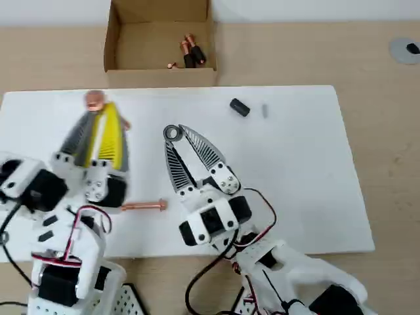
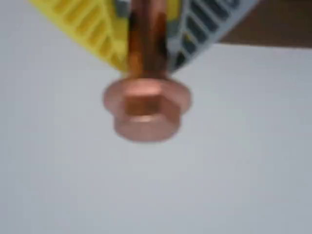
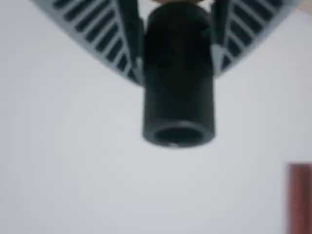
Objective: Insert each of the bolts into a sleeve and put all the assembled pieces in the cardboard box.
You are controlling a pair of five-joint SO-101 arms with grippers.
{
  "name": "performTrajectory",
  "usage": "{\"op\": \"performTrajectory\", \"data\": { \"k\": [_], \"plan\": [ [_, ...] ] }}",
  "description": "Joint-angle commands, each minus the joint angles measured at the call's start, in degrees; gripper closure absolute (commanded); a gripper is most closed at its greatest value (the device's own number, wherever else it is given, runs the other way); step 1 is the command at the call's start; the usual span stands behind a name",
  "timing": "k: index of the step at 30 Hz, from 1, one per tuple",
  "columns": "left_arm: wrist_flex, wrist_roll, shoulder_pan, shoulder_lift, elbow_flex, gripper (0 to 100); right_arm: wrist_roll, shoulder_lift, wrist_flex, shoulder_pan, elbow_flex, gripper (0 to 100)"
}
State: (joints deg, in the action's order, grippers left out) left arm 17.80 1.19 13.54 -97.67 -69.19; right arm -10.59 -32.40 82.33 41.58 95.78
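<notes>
the left gripper (image 1: 100, 113) pinches a copper-coloured metal bolt (image 2: 146, 109) by its stem, between one yellow finger and one grey finger. its wide head sticks out past the tips, over the far left part of the flat white mat (image 1: 302, 184). the right gripper (image 1: 174, 135) pinches a short black tube sleeve (image 3: 178, 112) by its sides, near the middle of the mat, with the open end poking out. the two held things are well apart. the bolt looks hard, smooth and light, so i think it could slip or turn if the hold is loose. the stem is the good place to hold it. the sleeve looks stiff and light too, and round, so it may roll if let go. holding it by the sides keeps the hole free for the bolt. now the count. there are two bolts outside the box: the held one and a second copper bolt (image 1: 143, 206) lying on the mat near the arms. there are two sleeves: the held one and a second black sleeve (image 1: 239, 107) lying on the far part of the mat. inside the brown cardboard box (image 1: 131, 46) there look to be three finished pieces (image 1: 191, 51), but they lie close together, so i am not sure.
</notes>
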Motion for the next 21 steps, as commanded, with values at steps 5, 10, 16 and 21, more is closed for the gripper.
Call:
{"op": "performTrajectory", "data": {
  "k": [5, 10, 16, 21],
  "plan": [
    [-1.67, -3.52, 6.68, 4.79, 7.03, 99, 6.33, -1.63, -1.76, 0.66, -0.22, 98.9],
    [-1.23, -3.34, 6.68, 6.99, 13.71, 100, 9.23, -1.71, -7.12, 0.40, -2.77, 98.9],
    [11.43, -1.05, 12.66, 7.34, 24.26, 100, 10.73, -1.54, -10.55, 0.40, -6.64, 98.9],
    [16.44, -1.14, 18.20, 7.34, 24.53, 100, 11.08, -1.54, -11.78, 0.31, -7.16, 98.9]
  ]
}}
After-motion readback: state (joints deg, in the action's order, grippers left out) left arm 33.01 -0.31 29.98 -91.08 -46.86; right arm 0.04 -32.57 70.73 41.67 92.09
